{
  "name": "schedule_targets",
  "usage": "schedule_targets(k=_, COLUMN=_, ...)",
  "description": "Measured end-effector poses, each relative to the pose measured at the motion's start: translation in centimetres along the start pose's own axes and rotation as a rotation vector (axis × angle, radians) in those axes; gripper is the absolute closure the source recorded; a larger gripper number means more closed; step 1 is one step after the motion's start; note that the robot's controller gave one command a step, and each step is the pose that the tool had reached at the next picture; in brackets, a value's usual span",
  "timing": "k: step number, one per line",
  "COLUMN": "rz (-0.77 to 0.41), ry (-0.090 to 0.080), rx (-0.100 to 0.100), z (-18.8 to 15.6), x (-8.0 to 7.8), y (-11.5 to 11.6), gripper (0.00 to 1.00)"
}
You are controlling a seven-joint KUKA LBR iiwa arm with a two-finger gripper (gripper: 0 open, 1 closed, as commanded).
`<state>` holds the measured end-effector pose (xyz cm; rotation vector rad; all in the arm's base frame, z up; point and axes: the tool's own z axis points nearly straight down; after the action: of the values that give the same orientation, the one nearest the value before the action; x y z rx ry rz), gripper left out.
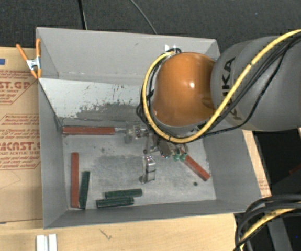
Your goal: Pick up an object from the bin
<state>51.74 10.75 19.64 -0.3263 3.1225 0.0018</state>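
gripper [148, 170] low over bare middle of bin [49, 140]; how far open cannot tell, nothing seen held. nearest: red stick [197, 167] just right, flat. likely light, stiff, smooth; pinch across narrow width, mid-length.

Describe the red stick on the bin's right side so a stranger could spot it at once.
Find the grey bin and the arm's orange cover over it. Below that cover, right of the end effector, a short red stick lies slanted on the floor. The red stick at the back and the red stick by the left wall both lie left of the end effector.
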Motion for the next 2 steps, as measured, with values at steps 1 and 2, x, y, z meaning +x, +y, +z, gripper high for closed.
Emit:
schedule_targets(k=1, rz=0.0, ry=0.0, rx=0.0, z=0.0, x=0.0, y=0.0, gripper=0.0)
schedule_targets(k=2, rz=0.018, ry=-0.007, rx=0.0, z=4.3, x=0.7, y=0.4, gripper=0.0)
